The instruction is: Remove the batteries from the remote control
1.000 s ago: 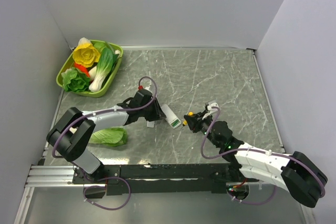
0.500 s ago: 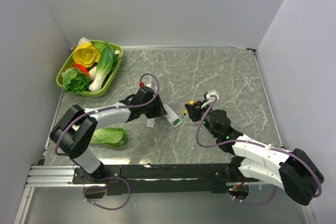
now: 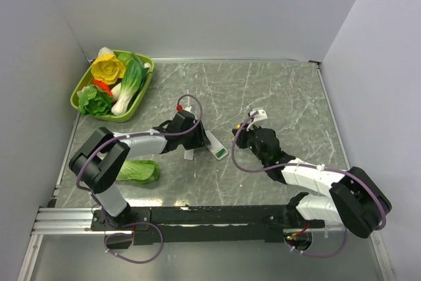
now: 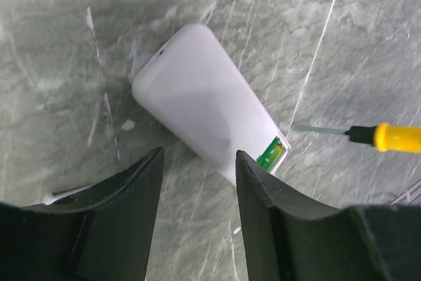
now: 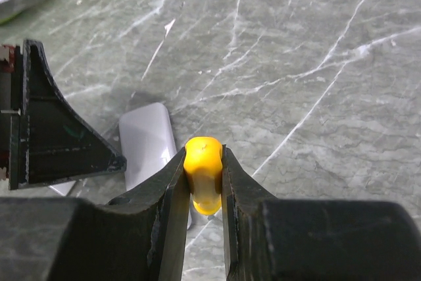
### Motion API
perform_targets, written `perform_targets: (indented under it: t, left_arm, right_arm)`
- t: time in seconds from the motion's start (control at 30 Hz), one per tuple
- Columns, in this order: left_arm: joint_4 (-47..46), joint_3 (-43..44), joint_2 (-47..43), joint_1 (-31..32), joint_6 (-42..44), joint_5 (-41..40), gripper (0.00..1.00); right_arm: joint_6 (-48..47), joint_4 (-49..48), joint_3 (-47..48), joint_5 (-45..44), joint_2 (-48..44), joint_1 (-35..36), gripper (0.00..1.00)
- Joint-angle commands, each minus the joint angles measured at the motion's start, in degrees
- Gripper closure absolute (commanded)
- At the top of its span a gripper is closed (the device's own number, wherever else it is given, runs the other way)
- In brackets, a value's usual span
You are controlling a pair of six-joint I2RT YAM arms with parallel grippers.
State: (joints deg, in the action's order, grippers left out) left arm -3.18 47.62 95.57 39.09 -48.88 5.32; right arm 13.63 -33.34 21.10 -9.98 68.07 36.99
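The white remote control (image 3: 214,143) lies at mid-table, back side up. Green of a battery (image 4: 271,154) shows in the open compartment at its near-right end; a second battery is not visible. My left gripper (image 3: 195,137) is open, its fingers (image 4: 135,189) close to the remote's (image 4: 200,120) left side just above the table. My right gripper (image 3: 239,139) is shut on the yellow-handled screwdriver (image 5: 204,166), just right of the remote (image 5: 147,143). The screwdriver's shaft (image 4: 322,129) points at the green end, a short gap away.
A small white cover piece (image 3: 189,155) lies beside the left gripper. A green leafy vegetable (image 3: 136,171) lies near the left arm. A green basket (image 3: 148,74) of vegetables stands at the back left. Grey walls enclose the table.
My right gripper has moved forward and a little left with the screwdriver, closer to the remote's green end. My left gripper has shifted slightly toward the remote. The remote has barely moved.
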Motion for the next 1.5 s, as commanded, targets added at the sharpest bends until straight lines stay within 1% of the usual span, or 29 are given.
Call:
perform_targets:
  t: [0.0,0.23,0.4,0.6,0.7,0.97,1.07,1.27,1.37,1.47]
  left_arm:
    - [-1.04,3.1,1.72,0.28,1.86,0.13,0.48]
    - [-1.3,3.71,2.96,0.28,2.91,-0.05,0.5]
    - [-2.18,3.8,2.96,0.28,3.35,0.83,0.52]
    - [-2.35,3.54,3.31,0.28,3.97,2.23,0.54]
    - [-3.76,3.19,3.39,0.28,4.85,3.9,0.54]
    - [-5.52,3.62,4.18,0.28,6.69,6.27,0.55]
    - [-6.31,3.89,4.97,0.2,7.92,8.12,0.54]
    - [-6.66,4.59,6.64,0.2,8.1,8.83,0.56]
    - [-6.93,4.42,7.09,0.2,7.67,8.48,0.58]
    - [-7.36,3.72,7.0,0.2,7.31,8.39,0.59]
  right_arm:
    - [0.43,-4.8,2.36,3.47,2.5,-0.26,1.0]
    - [5.79,-8.58,-0.8,8.92,1.97,0.01,1.0]
    - [8.43,-9.37,-2.56,9.63,0.92,0.71,1.0]
    - [5.28,-4.81,-2.56,6.73,-3.64,0.62,1.0]
    - [3.78,-3.49,-1.16,9.0,-4.44,0.54,1.0]
    - [5.09,-6.74,-2.29,9.45,-2.07,0.8,1.0]
    - [4.22,-6.56,-2.03,9.63,-3.56,0.8,1.0]
    - [1.75,-4.19,-0.54,9.28,-6.29,0.71,1.0]
    - [0.97,-8.04,-2.03,12.08,-6.73,0.8,1.0]
    - [-1.76,-13.75,-3.96,14.81,-5.68,0.89,1.0]
